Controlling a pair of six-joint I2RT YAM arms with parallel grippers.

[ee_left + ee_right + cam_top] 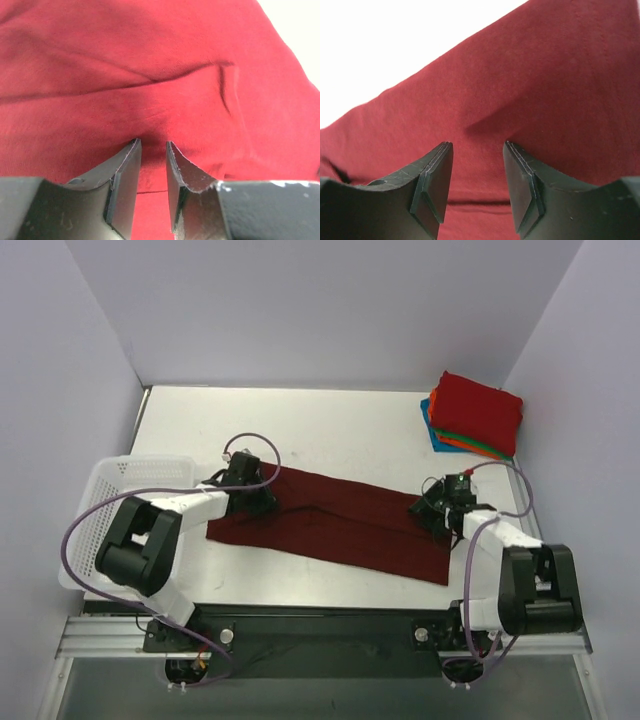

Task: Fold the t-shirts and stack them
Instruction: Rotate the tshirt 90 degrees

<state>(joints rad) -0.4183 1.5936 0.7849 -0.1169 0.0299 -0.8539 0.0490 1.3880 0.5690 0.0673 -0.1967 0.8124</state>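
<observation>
The dark maroon t-shirt [330,530] lies folded into a long strip across the table's middle. My left gripper [252,492] is at its left end; in the left wrist view the jaws [153,150] stand narrowly apart, over the maroon cloth [150,75]. My right gripper [437,508] is at the strip's right end; its jaws [477,150] are apart over the cloth [545,75], tips touching it. A stack of folded t-shirts [477,410] sits at the back right: bright red on top, with orange, green and blue edges below.
A white mesh basket [110,502] stands at the left table edge beside the left arm. Grey walls close in the left, back and right sides. The arm bases and rail run along the near edge.
</observation>
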